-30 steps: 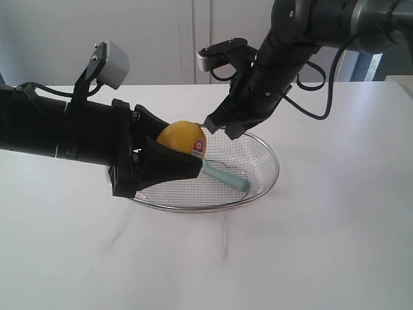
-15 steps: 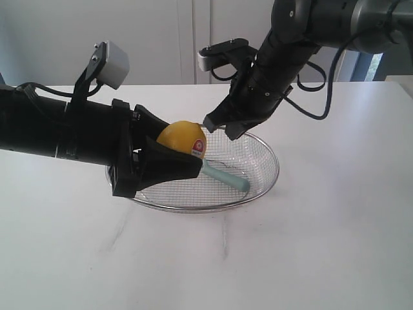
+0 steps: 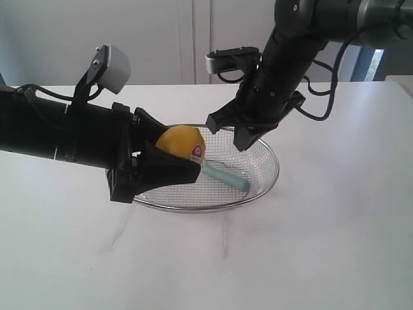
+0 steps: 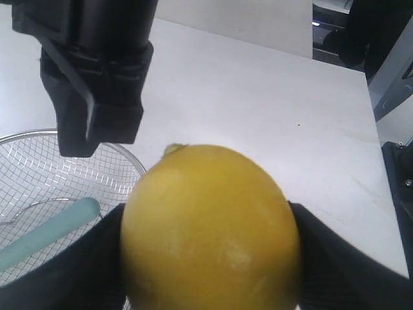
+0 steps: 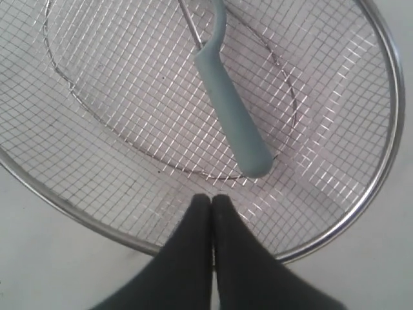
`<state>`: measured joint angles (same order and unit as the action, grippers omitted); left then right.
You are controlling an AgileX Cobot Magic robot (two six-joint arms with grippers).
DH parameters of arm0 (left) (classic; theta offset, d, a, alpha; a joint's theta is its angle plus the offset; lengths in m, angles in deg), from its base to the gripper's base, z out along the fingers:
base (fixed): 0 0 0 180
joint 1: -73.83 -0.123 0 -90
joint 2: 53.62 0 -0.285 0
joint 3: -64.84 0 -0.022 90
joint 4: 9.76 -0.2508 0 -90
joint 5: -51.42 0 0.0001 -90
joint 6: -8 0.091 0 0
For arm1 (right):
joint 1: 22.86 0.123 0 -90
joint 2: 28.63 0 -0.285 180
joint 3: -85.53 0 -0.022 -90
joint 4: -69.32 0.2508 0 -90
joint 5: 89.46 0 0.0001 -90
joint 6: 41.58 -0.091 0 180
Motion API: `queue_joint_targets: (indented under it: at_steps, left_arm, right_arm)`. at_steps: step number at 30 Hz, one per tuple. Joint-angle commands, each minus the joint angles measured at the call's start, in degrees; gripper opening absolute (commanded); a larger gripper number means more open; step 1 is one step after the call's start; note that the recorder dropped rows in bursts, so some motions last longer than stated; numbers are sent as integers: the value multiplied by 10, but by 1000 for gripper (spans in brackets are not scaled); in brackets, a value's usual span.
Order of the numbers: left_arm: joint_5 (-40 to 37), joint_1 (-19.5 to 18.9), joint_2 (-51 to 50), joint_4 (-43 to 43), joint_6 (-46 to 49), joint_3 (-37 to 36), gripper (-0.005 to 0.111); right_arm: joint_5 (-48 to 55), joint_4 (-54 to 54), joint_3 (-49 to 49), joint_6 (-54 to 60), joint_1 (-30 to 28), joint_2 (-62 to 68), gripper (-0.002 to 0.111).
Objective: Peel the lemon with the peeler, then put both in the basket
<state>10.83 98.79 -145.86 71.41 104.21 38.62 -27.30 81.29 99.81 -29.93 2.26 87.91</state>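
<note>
My left gripper (image 3: 184, 154) is shut on the yellow lemon (image 3: 179, 140), holding it above the near-left rim of the wire-mesh basket (image 3: 277, 169). The red-and-white sticker faces the exterior camera. In the left wrist view the lemon (image 4: 210, 226) fills the space between the black fingers (image 4: 335, 258). The teal peeler (image 3: 230, 177) lies inside the basket, free of both grippers; its handle (image 5: 233, 126) shows on the mesh. My right gripper (image 3: 239, 139) hangs over the basket's far side, shut with nothing in it, its fingertips (image 5: 212, 199) above the mesh near the rim (image 5: 388, 145).
A white marble-patterned table (image 3: 310, 252) carries the basket. White cabinet doors (image 3: 161, 39) stand behind it. The right arm's cable (image 3: 319, 113) loops beside the gripper. The table's far edge (image 4: 335, 64) shows in the left wrist view.
The right gripper has shifted a little to the right over the basket, staying shut. The left gripper and lemon have barely moved. The peeler lies where it was.
</note>
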Motion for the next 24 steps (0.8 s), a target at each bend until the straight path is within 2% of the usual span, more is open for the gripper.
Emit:
queue_joint_targets:
  at_steps: [1, 24]
  left_arm:
    - [-17, 4, 5, 13, 0, -3, 0]
    - [-15, 4, 5, 13, 0, -3, 0]
  right_arm:
    - [16, -6, 4, -20, -9, -27, 0]
    - [67, -16, 4, -69, -180, -46, 0]
